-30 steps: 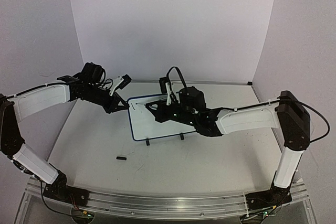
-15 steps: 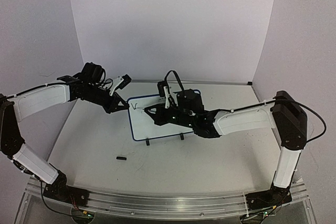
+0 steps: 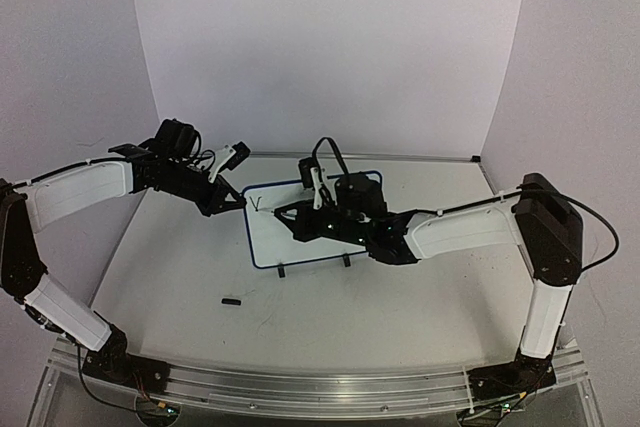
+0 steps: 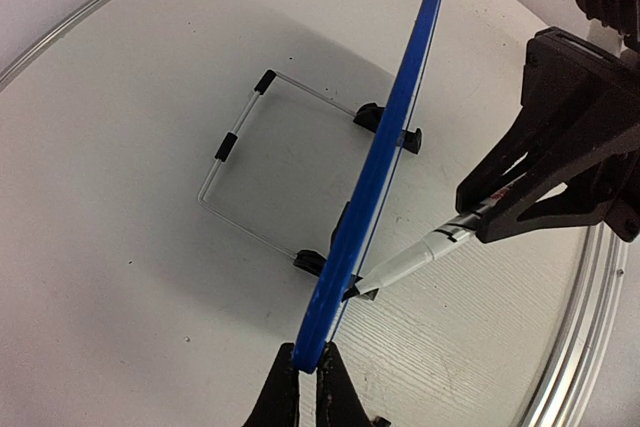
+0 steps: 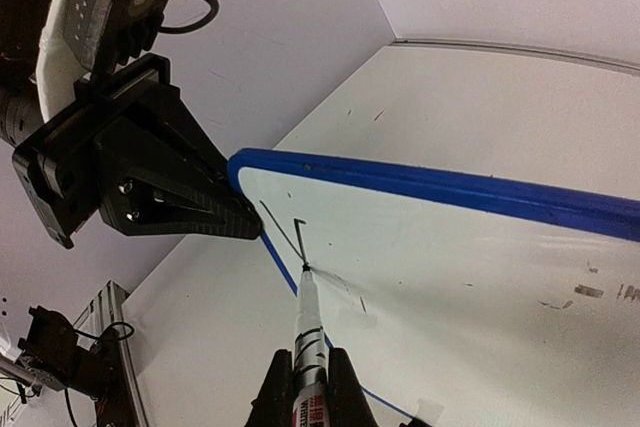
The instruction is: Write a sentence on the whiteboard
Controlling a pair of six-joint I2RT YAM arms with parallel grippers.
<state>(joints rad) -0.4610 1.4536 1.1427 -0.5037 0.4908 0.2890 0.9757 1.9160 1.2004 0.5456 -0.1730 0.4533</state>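
Observation:
The whiteboard (image 3: 300,232), white with a blue frame, stands tilted on two black feet at mid table. My left gripper (image 3: 235,200) is shut on its left edge; the left wrist view shows the frame (image 4: 375,172) pinched between the jaws (image 4: 306,372). My right gripper (image 5: 305,372) is shut on the black-and-white marker (image 5: 307,332), whose tip touches the board near its upper left corner. Only a few thin black strokes (image 5: 290,237) of the sentence show there, shaped like a V with a short hook. The board face also shows in the right wrist view (image 5: 460,267).
A small black marker cap (image 3: 231,300) lies on the table in front of the board. A wire stand (image 4: 255,172) sits behind the board. White walls enclose the table on three sides; a metal rail (image 3: 300,387) runs along the near edge.
My right gripper has slid slightly left along the board with the marker, and more of the strokes now show near the board's upper left corner. The left arm has not moved.

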